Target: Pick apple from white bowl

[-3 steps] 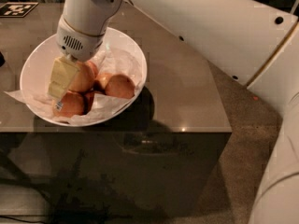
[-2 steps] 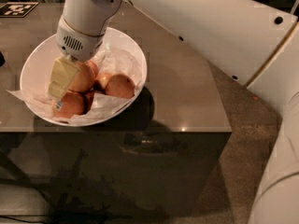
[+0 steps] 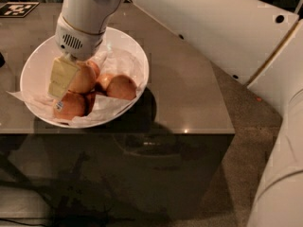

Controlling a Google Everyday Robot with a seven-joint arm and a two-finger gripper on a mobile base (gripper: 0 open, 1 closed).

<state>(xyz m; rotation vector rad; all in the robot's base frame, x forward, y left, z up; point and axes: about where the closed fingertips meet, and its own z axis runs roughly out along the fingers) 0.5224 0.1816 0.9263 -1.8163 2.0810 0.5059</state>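
Note:
The white bowl point(image 3: 135, 56), lined with crumpled white paper, stands on the left part of a dark table and holds several apples. My gripper point(image 3: 66, 79) reaches down into the bowl's left half and sits against the left side of the apple point(image 3: 85, 78), a reddish-yellow one with no sticker showing. The far side of that apple is hidden behind the gripper and wrist point(image 3: 75, 39). In front of it lies an apple with a small sticker point(image 3: 68, 105), and another apple point(image 3: 121, 87) lies to the right.
The dark table point(image 3: 189, 93) ends at a front edge just below the bowl and at a right edge near the carpet point(image 3: 246, 141). A black-and-white marker tag point(image 3: 18, 8) lies at the far left. My white arm point(image 3: 199, 22) crosses the top right.
The upper arm links still fill about as much of the top and right of the view. The gripper, the bowl and the apples have hardly moved.

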